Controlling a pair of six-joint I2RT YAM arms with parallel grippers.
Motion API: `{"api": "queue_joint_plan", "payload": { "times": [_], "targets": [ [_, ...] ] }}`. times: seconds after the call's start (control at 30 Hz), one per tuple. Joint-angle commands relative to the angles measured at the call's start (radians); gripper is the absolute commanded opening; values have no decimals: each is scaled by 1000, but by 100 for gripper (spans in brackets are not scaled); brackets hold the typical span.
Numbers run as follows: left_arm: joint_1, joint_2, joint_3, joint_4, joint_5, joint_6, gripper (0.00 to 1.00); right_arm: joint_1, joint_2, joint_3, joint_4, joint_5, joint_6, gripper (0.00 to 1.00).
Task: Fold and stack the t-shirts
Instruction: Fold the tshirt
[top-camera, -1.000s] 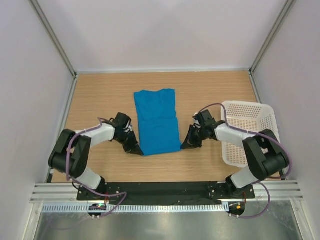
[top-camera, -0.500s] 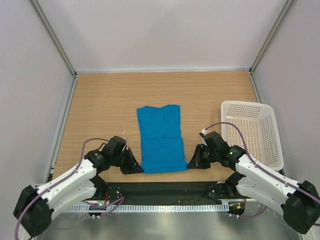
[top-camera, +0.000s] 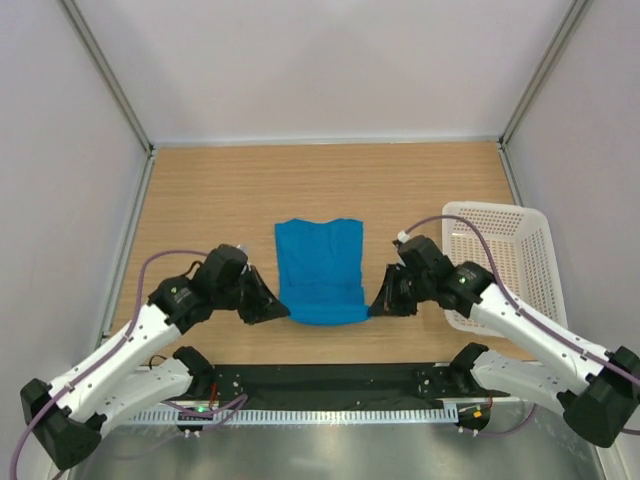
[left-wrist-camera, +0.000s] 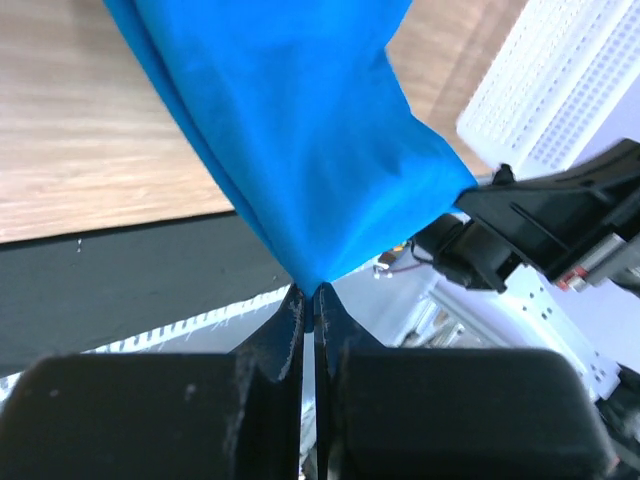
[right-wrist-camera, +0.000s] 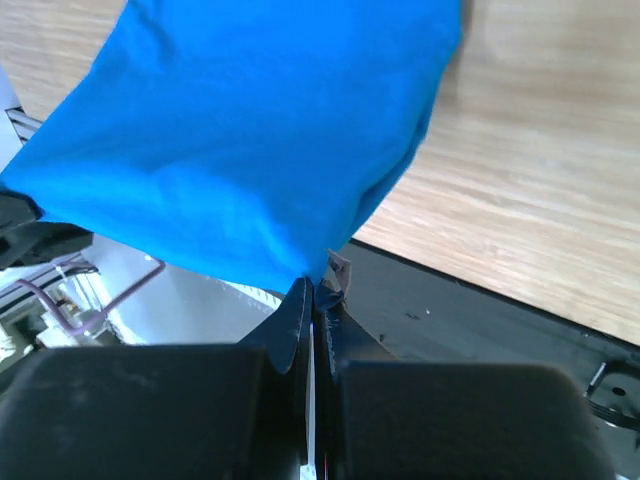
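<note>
Both the left claw (top-camera: 280, 313) and right claw (top-camera: 376, 308) are pinched shut on the shirt's (top-camera: 320, 268) near corners, lifting that edge off the mid-tabletop (top-camera: 200, 190); fold step in hand, next likely needs carrying the edge evenly toward the collar.

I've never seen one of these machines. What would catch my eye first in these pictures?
The bright blue t-shirt in the middle of the wooden table stands out at once. The left gripper and right gripper are each shut on one of its near corners, holding that edge up. A white lattice basket sits at the table's right side.
</note>
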Motion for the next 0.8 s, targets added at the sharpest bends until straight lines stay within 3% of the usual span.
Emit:
{"api": "queue_joint_plan", "payload": {
  "times": [0.0,0.17,0.3,0.77],
  "targets": [
    [28,139,189,-146,-90,87,0,-8,93,211,-81,64,-81,1],
    [132,317,364,-185,-82,234,0,-60,307,401,-112,55,-157,1],
    [244,456,466,-147,9,285,0,-132,412,516,-111,5,-203,1],
    [360,808,769,-151,109,409,0,-311,665,698,-92,-143,-269,1]
  ]
}}
